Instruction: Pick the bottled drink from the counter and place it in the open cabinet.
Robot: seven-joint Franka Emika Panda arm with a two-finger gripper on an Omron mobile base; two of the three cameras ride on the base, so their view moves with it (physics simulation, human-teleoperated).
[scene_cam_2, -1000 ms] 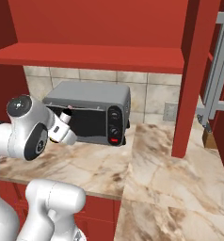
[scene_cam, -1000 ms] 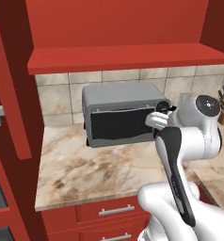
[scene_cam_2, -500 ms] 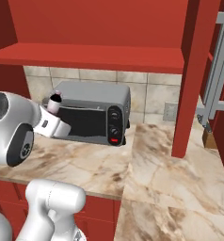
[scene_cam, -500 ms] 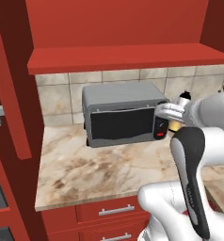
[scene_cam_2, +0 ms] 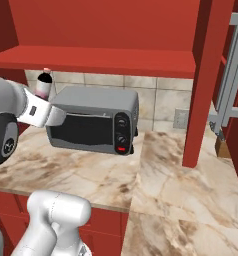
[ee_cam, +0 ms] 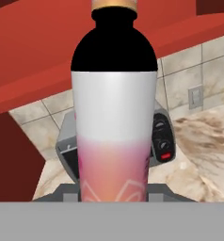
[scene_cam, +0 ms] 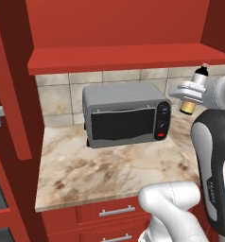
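The bottled drink [scene_cam: 195, 90] hangs upright in the air, right of the toaster oven, its pale cap just under the front edge of the open cabinet's thick red bottom shelf [scene_cam: 128, 59]. My gripper [scene_cam: 189, 95] is shut on its lower body. From the right base view the bottled drink [scene_cam_2: 43, 84] rises above the gripper [scene_cam_2: 40, 106] at the oven's left corner, below the shelf [scene_cam_2: 101, 60]. In the hand view the bottled drink [ee_cam: 114, 122] stands close up, with black shoulder, white middle and pink base. The marble counter [scene_cam: 109, 170] lies well below it.
A grey toaster oven [scene_cam: 126, 113] stands against the tiled wall. A red upright panel [scene_cam_2: 203, 85] and a silver-handled door [scene_cam_2: 232, 75] stand to the right. Another red door [scene_cam: 8, 94] stands at the left. Red drawers [scene_cam: 116, 212] front the counter.
The arm has lifted the bottled drink from in front of the toaster oven up to just below the shelf edge, moving it sideways past the oven's end.
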